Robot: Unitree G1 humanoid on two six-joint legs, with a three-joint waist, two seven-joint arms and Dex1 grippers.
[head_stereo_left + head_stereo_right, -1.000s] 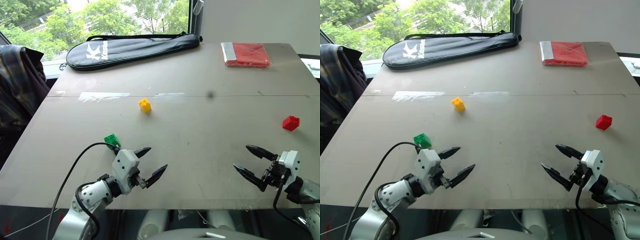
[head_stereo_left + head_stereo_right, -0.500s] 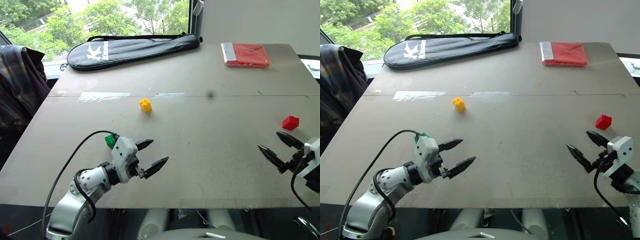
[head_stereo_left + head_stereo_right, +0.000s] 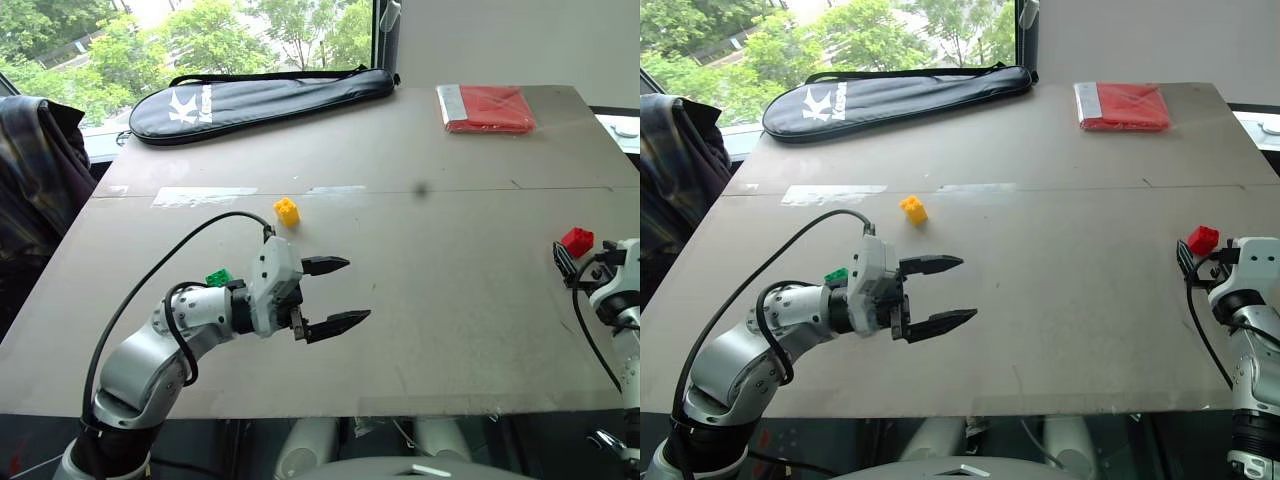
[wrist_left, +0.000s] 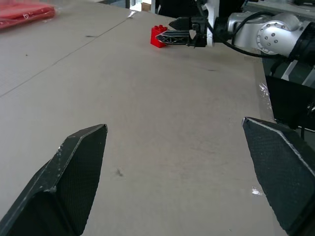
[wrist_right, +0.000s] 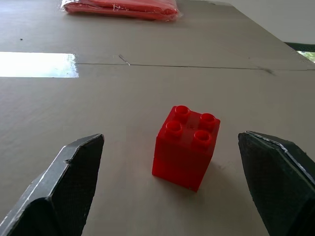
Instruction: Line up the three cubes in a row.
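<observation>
**A:** Big grey table, black racket bag along the far edge by the window, flat red packet at the far right corner, dark plaid jacket off the left side. Strip of clear tape on the seam too.

**B:** And the arms?

**A:** Left arm bent in from the near left edge, elbow out, black cable looping over it. Left gripper hanging above the tabletop, pointing sideways toward the right, roughly level. Fingers spread wide, nothing between them. Right gripper way over at the right edge, pointing away from the body, low over the table. Spread wide as well, gripping nothing.

**B:** Cubes?

**A:** All three well apart, no row yet. Red cube sitting upright, studs up, just ahead of the right gripper, lined up with the gap between the two fingers but not touching either. Same red cube visible from the left wrist view, right by the right gripper's tips. Green cube tucked just behind the left wrist, mostly hidden by it, on the side away from the fingertips. Yellow cube farther out toward the tape, beyond the left gripper, apart from it.
</observation>
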